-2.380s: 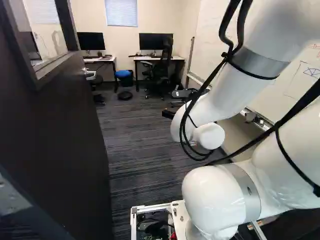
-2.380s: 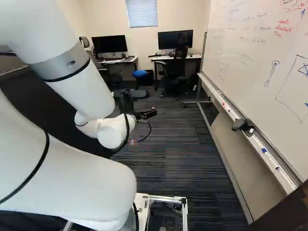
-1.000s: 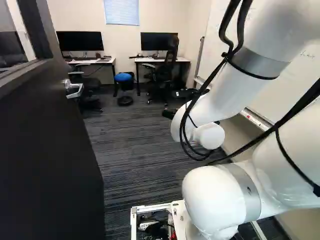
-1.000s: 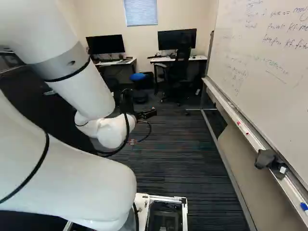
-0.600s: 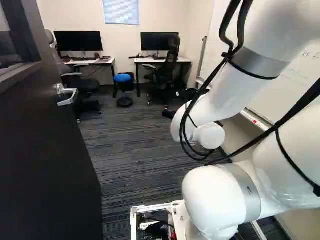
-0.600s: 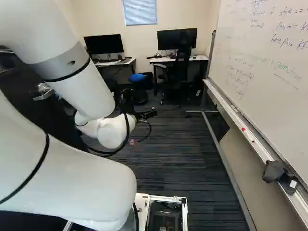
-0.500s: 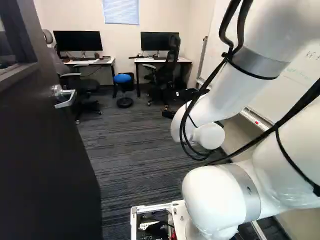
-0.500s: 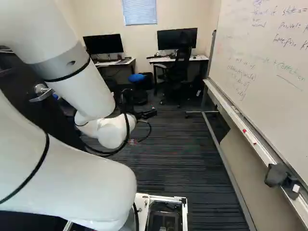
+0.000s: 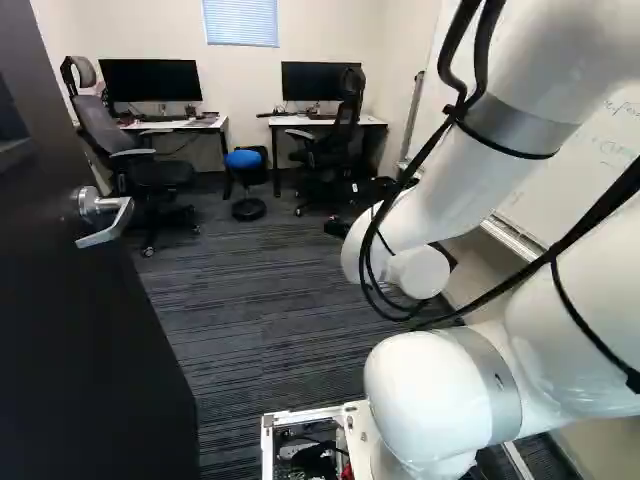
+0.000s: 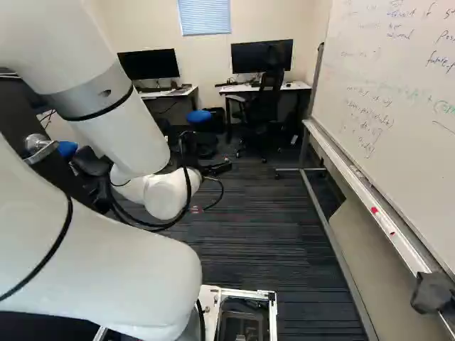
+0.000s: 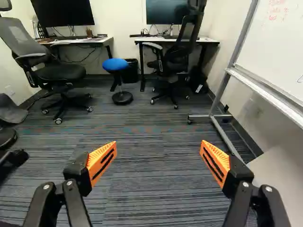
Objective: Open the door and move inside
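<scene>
Door (image 9: 90, 350): seen standing open along the left of the left base view, its lever handle (image 9: 103, 216) caught in the upper left.
Hand (image 10: 222, 168): shown released in the wrist view, its orange-padded fingers spread wide above the carpet (image 9: 250, 300).
Gap: hand and door are set well apart, the door placed to the robot's left.
Whiteboard (image 10: 391, 71): framed at the upper right of the right base view.
</scene>
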Robot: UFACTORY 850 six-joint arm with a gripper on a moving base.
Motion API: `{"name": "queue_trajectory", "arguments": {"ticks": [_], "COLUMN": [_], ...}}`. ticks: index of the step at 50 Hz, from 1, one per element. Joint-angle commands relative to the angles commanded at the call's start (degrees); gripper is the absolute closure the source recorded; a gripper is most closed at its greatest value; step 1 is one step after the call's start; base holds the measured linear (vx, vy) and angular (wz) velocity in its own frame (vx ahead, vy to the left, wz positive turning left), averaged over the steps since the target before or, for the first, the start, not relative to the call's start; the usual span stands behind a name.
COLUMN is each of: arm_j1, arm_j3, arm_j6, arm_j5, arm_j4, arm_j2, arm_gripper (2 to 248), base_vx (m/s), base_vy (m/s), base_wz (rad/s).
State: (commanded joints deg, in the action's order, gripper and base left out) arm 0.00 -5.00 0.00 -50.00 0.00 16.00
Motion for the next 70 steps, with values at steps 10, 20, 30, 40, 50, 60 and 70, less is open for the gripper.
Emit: {"name": "queue_trajectory", "arguments": {"ticks": [10,20,30,40,50,60,70], "arm_j1": [0.00,0.00,0.00,0.00,0.00,0.00,0.00], "arm_j3": [0.00,0.00,0.00,0.00,0.00,0.00,0.00], "arm_j6": [0.00,0.00,0.00,0.00,0.00,0.00,0.00], "arm_j5": [0.00,0.00,0.00,0.00,0.00,0.00,0.00], "arm_j4": [0.00,0.00,0.00,0.00,0.00,0.00,0.00], "arm_j2": [0.00,0.00,0.00,0.00,0.00,0.00,0.00], "arm_gripper": [3,3,3,3,3,3,3], "base_vx": [0.196,0.202,0.207,0.201,0.207,0.207,0.204], "base_vy": [0.005,-0.024,-0.026,-0.028,-0.026,-0.003,0.000], "base_wz": [-0.003,-0.006,-0.008,-0.003,-0.002,-0.009,-0.001]}}
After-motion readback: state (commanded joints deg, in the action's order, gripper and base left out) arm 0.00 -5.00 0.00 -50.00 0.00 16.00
